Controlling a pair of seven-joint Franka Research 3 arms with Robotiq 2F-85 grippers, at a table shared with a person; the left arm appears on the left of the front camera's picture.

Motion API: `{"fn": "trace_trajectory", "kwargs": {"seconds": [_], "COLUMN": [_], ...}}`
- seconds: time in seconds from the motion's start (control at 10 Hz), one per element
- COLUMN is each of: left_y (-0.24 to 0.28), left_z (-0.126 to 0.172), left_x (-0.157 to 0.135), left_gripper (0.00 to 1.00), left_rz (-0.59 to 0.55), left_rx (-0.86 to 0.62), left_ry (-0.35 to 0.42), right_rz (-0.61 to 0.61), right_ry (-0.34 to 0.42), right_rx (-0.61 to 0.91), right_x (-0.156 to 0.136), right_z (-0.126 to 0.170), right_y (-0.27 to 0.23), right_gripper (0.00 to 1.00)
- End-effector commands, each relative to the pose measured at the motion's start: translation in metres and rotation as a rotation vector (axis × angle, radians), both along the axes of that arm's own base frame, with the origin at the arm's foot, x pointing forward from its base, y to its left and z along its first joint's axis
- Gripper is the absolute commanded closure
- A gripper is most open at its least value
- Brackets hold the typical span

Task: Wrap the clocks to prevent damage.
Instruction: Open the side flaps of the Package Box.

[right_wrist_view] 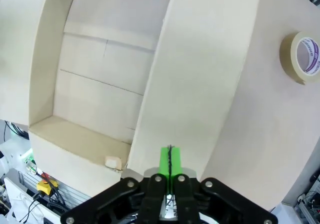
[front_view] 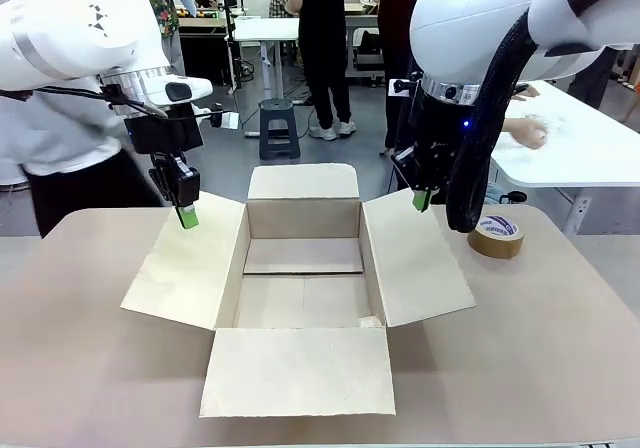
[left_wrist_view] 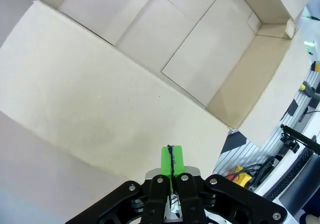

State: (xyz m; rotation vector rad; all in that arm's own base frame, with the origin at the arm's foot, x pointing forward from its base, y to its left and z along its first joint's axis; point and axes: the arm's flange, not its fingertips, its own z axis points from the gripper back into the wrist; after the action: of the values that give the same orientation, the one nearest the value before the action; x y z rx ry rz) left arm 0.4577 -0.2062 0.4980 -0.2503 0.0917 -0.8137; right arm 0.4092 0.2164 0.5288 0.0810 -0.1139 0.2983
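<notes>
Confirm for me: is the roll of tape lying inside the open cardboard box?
No, the roll of tape lies on the table, beside the right flap of the cardboard box and outside it.

Matt cardboard box (front_view: 300,298), matt brown table (front_view: 540,348), glossy paper tape roll (front_view: 497,236).

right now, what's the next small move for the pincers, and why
Probably lower both, still shut. The left pincer and the right pincer hang shut on nothing above the side flaps of the open box, whose floor is bare. They would likely use shut jaws to press the flaps.
</notes>
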Motion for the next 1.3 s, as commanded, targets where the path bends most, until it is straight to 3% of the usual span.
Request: {"fn": "trace_trajectory", "kwargs": {"seconds": [0.0, 0.2, 0.6, 0.9, 1.2], "left_y": [-0.014, -0.029, -0.032, -0.03, -0.028], "left_z": [0.0, -0.013, -0.046, -0.06, -0.064], "left_x": [-0.005, -0.002, 0.002, -0.001, -0.001], "left_gripper": [1.0, 1.0, 1.0, 1.0, 1.0], "left_rz": [0.145, 0.327, 0.524, 0.574, 0.604], "left_rx": [0.159, 0.307, 0.317, 0.331, 0.371], "left_ry": [-0.083, -0.164, -0.22, -0.291, -0.369], "right_rz": [0.0, -0.084, -0.212, -0.225, -0.247], "right_ry": [-0.005, 0.014, -0.086, -0.126, -0.106], "right_rx": [0.002, -0.068, -0.064, -0.082, -0.087], "right_x": [0.001, -0.004, 0.0, 0.004, 0.007], "right_z": [0.001, -0.02, -0.052, -0.077, -0.098], "right_y": [0.0, 0.02, 0.022, 0.018, 0.011], "right_gripper": [0.99, 0.99, 0.99, 0.99, 0.99]}}
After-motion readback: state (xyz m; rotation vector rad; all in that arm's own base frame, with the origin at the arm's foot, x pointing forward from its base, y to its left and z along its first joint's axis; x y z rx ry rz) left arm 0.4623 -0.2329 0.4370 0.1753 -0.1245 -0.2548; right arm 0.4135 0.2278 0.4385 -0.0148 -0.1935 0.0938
